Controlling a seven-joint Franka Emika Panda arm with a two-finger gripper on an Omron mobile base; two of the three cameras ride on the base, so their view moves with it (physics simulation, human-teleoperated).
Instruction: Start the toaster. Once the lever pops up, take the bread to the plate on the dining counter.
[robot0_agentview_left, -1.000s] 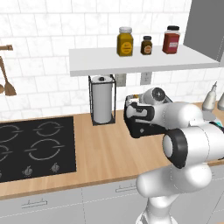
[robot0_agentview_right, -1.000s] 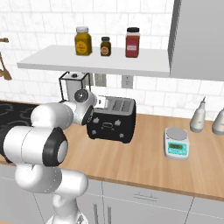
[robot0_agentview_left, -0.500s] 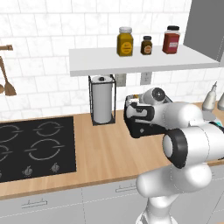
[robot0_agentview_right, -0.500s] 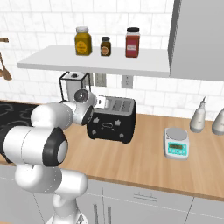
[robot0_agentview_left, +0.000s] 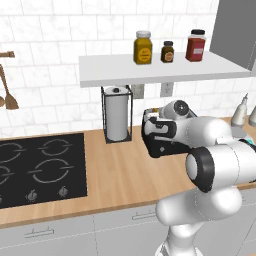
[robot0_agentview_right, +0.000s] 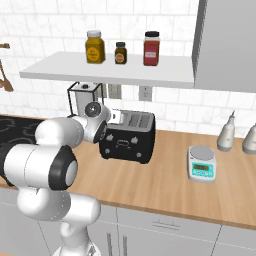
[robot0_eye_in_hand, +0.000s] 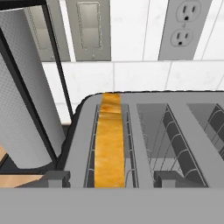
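Nothing has moved since half a second and one second ago: the arm keeps the same pose and the toaster (robot0_agentview_right: 127, 137) stands at the same place on the bench (robot0_agentview_right: 165, 185).

From left to right I see the black hob (robot0_agentview_left: 40, 167), the paper towel roll (robot0_agentview_left: 117, 114) in its wire holder, then the toaster just to the right of it, and far to the right a small kitchen scale (robot0_agentview_right: 202, 163).

The pincer (robot0_agentview_left: 150, 131) is at the left end of the toaster, over its top, touching it or just above; I cannot tell which. Whether its fingers are apart or together I cannot tell, because the tips are hidden at the bottom of the hand view.

The bread (robot0_eye_in_hand: 108, 140) stands on edge in the leftmost slot, directly below and a little ahead of the pincer. Its long axis runs along the slot, from near to far. It looks golden-brown on the upper edge, and it sits high in the slot. I judge the next move depends on reaching it straight down along this slot.
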